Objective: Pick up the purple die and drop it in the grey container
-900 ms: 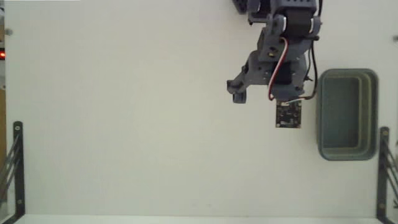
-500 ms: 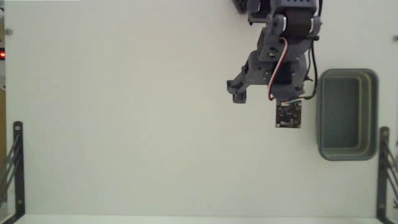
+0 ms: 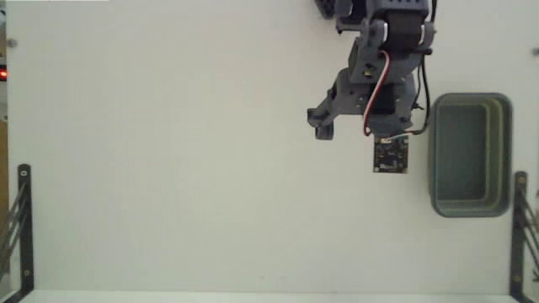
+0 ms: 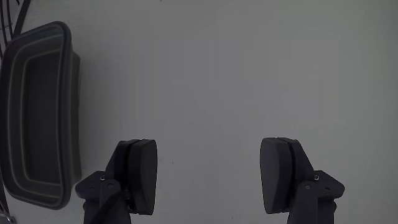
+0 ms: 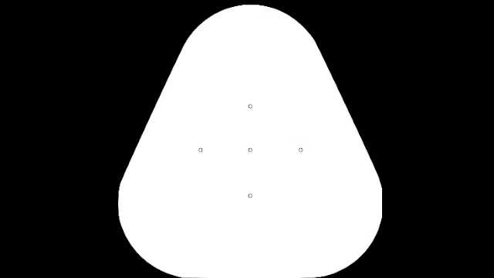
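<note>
In the fixed view the arm (image 3: 379, 76) is seen reaching down from the top edge over the table (image 3: 168, 168); the grey container (image 3: 469, 155) is set just to its right, near the right edge; a small circuit board (image 3: 392, 154) is mounted on the arm. In the wrist view the container (image 4: 37, 112) is found at the left edge, left of the gripper (image 4: 211, 174); bare table lies between the parted fingers.

A plain white worktop (image 3: 168, 151) carries the grey container (image 3: 469, 155), which sits near its right edge in the fixed view, with black metal brackets (image 3: 18, 220) at both lower sides.
</note>
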Tool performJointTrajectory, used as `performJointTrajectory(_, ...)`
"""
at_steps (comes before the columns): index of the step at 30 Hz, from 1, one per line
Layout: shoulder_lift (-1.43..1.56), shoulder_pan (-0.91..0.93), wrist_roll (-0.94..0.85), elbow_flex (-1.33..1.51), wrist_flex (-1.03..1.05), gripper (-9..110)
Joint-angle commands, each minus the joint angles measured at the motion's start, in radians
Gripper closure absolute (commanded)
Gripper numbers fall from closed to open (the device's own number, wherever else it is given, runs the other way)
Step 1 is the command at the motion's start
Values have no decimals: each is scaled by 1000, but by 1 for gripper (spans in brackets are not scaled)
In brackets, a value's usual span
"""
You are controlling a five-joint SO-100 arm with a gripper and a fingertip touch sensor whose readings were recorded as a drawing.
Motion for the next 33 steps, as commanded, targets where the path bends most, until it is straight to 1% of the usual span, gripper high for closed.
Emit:
performJointTrajectory(1,35,9,5,2,4,-9)
performJointTrajectory(33,35,9,5,2,4,-9)
